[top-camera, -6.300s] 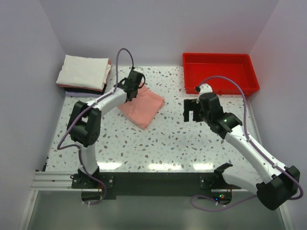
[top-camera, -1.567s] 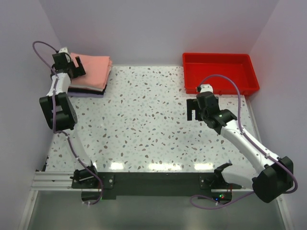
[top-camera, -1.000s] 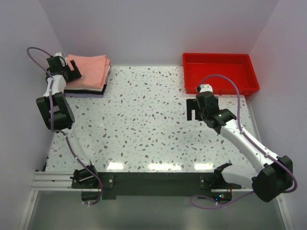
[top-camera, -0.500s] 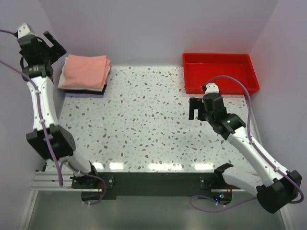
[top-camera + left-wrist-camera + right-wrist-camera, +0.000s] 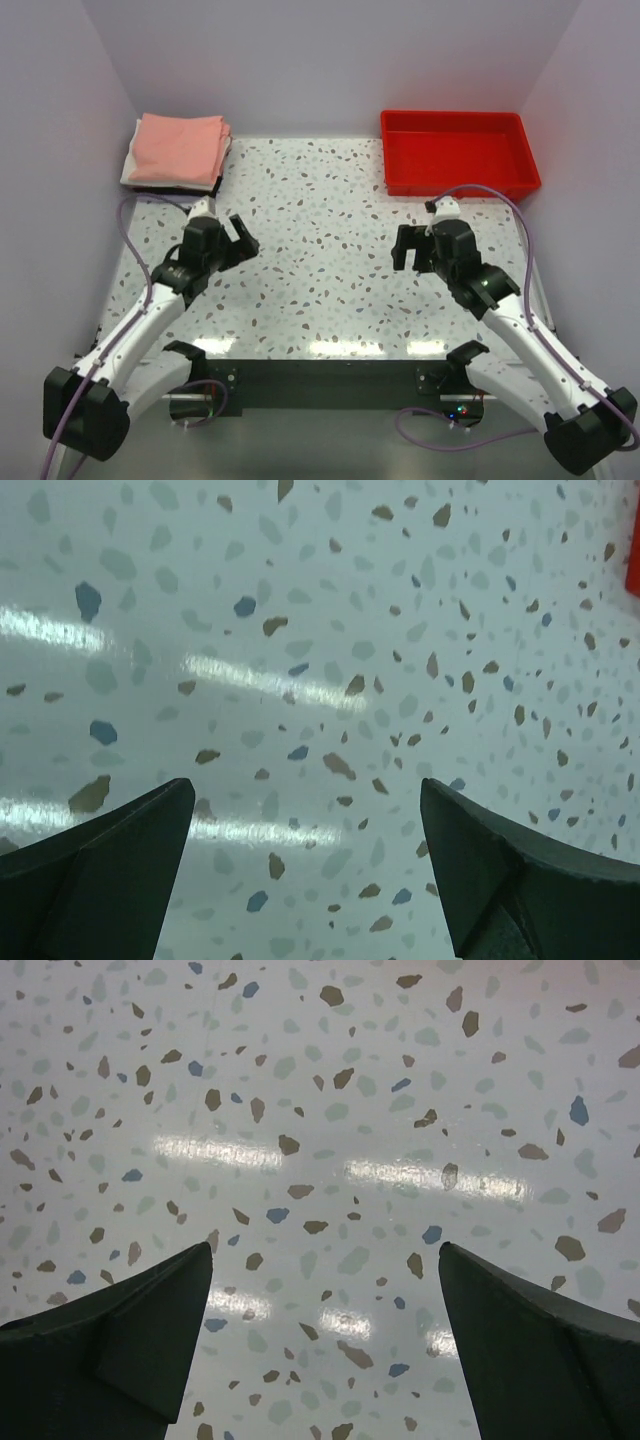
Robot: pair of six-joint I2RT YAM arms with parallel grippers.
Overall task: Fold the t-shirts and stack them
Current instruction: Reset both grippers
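Note:
The t-shirts (image 5: 176,150) lie folded in one stack at the table's back left corner, the salmon-pink one on top, white and black edges showing under it. My left gripper (image 5: 238,237) hangs open over bare table at the left middle, well in front of the stack. In its wrist view the left gripper (image 5: 308,785) has only speckled tabletop between the fingers. My right gripper (image 5: 411,247) is open at the right middle, and the right gripper (image 5: 325,1250) in its wrist view also frames nothing but tabletop.
A red plastic tray (image 5: 460,176) stands at the back right, just beyond the right gripper. Lavender walls close in the table (image 5: 320,260) on the left, back and right. A black rail (image 5: 320,378) with both arm bases runs along the near edge.
The left arm has come down from high beside the stack and swung forward over the table's left middle. The right gripper has drawn slightly nearer. Earlier, the pink t-shirt went from mid-table onto the stack.

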